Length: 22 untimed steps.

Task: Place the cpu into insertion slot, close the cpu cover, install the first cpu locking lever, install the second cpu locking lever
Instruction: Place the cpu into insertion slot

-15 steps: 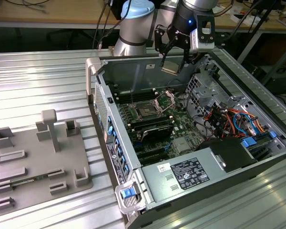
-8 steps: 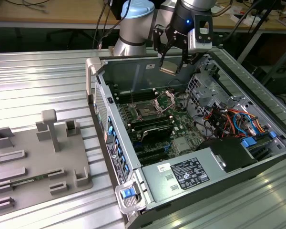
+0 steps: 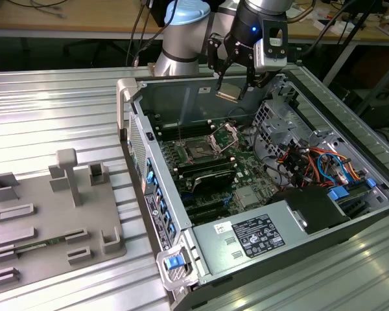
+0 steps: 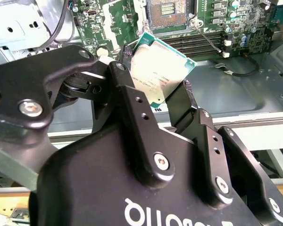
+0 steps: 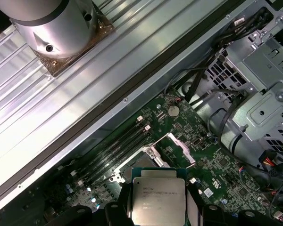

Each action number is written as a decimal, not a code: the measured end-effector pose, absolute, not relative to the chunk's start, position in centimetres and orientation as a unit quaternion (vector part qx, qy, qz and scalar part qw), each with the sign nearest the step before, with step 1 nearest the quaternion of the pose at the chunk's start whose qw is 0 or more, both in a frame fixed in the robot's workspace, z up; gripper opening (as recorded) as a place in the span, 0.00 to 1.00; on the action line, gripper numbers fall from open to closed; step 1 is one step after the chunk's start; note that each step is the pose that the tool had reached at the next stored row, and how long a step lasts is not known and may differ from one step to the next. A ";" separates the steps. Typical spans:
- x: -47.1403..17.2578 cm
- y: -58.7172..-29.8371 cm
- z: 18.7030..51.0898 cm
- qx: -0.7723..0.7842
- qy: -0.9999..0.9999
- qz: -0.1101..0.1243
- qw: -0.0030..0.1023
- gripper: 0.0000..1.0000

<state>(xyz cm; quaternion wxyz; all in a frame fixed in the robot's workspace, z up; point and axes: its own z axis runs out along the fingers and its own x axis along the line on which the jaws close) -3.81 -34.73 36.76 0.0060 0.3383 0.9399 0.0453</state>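
Leftmost in the exterior view, a grey moulded fixture plate (image 3: 52, 220) with upright blocks is lying on the ribbed silver metal worktop (image 3: 52, 110). Just beside it, toward the exterior view's right, an open dark-grey metal computer case (image 3: 162, 214) is lying on its side, showing its green motherboard (image 3: 246, 178). On that board the square insertion slot (image 3: 198, 150) is sitting bare, and the thin shiny silver cpu cover (image 3: 224, 134) is standing raised just beside it. Above the far part of the case, apart from the board, the silver-and-blue arm (image 3: 181, 32) is hanging, its black jaws gripping the small flat square silver-grey cpu (image 3: 228, 92) by two opposite edges. In both wrist views the cpu (image 5: 159, 200) is showing its metal top, with the slot beyond it. Furthest right, a bundle of red, orange and blue cables (image 3: 311, 162) is running through the case.
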 end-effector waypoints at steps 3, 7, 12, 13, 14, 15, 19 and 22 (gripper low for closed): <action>-3.8 -34.7 36.8 0.338 0.940 0.045 0.006 0.55; -3.8 -34.7 36.8 0.339 0.940 0.045 0.006 0.55; -3.8 -34.7 36.8 0.352 0.935 0.045 0.007 0.55; -3.8 -34.7 36.8 0.355 0.934 0.045 0.007 0.55; -3.8 -34.7 36.8 0.359 0.932 0.045 0.007 0.55; -3.8 -34.7 36.8 0.364 0.930 0.045 0.007 0.55; -3.8 -34.7 36.7 0.377 0.925 0.045 0.008 0.55; -3.9 -34.7 36.7 0.390 0.920 0.045 0.009 0.55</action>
